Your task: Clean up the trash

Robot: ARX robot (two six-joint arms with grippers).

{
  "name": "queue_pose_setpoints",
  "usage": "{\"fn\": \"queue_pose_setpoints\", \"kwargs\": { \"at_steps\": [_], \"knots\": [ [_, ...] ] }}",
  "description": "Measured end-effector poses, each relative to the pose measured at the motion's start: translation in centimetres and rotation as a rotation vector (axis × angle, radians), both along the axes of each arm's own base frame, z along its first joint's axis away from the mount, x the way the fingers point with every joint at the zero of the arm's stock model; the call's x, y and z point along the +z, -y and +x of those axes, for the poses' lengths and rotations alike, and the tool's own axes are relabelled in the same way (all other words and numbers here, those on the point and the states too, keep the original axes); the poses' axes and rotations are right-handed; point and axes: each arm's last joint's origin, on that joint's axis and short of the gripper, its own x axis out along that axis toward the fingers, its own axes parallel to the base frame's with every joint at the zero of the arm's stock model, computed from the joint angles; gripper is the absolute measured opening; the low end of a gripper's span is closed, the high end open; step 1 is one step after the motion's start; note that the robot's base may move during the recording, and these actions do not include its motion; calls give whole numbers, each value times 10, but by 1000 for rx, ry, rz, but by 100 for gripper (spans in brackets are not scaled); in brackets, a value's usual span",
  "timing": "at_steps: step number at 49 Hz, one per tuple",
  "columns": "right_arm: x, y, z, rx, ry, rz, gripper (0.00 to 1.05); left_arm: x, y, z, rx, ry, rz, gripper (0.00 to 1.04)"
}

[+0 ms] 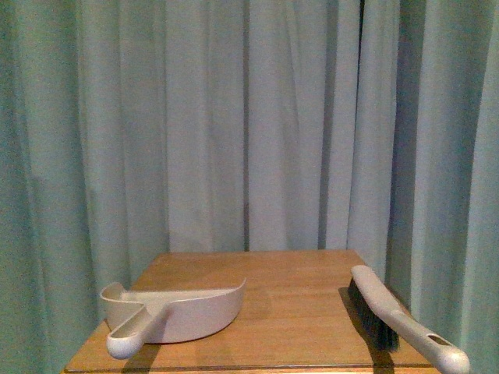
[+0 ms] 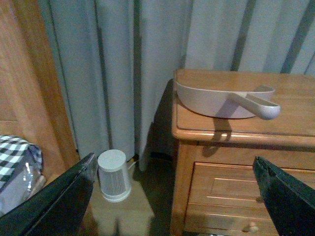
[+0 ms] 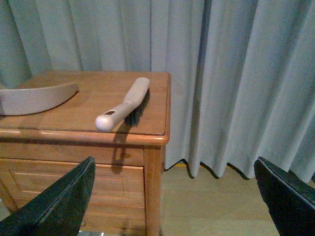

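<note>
A pale green-grey curtain (image 1: pixel 234 117) fills the front view from edge to edge, and below it, in the lower middle of the frame, sits the top of a wooden cabinet (image 1: pixel 296 312). On that top the beige dustpan (image 1: pixel 187 312) lies at lower left with its handle toward the camera. The long-handled brush (image 1: pixel 390 312) lies at lower right, well apart from the pan, with dark bristles under its pale back. Neither arm shows in the front view. Only the wrist views show the cabinet's drawer fronts (image 2: pixel 231 187) and the floor (image 3: pixel 211 201). The left wrist view alone also shows a small white ribbed cylinder (image 2: pixel 114 175) on the floor beside the cabinet, a wooden panel (image 2: pixel 24 73), and a black-and-white checked cloth (image 2: pixel 15 152). The left gripper (image 2: pixel 173 160) is spread wide, holding and touching nothing, and the right gripper (image 3: pixel 174 160) is equally wide and empty. Where the trash lies cannot be told from any view.
</note>
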Motion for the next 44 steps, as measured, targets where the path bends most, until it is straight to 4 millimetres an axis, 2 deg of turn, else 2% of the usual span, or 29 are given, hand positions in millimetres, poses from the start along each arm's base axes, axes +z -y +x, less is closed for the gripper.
{"fn": "queue_pose_setpoints", "kwargs": {
  "at_steps": [4,8,11,17,23,26,32,38,44],
  "knots": [
    [0,0,0,0,0,0,97,-9,0,5,-78,-206,-130,97],
    [0,0,0,0,0,0,97,-7,0,11,-98,-270,-170,97],
    [0,0,0,0,0,0,97,2,1,19,-98,-290,-171,97],
    [0,0,0,0,0,0,97,40,12,53,-136,-380,-92,97],
    [0,0,0,0,0,0,97,83,35,94,-185,-519,-11,97],
    [0,0,0,0,0,0,97,110,52,115,-203,-512,34,97],
    [0,0,0,0,0,0,97,143,84,146,-242,-484,74,97],
    [0,0,0,0,0,0,97,155,112,178,-254,-481,114,97],
    [0,0,0,0,0,0,97,154,133,204,-228,-502,161,97]
  ]
}}
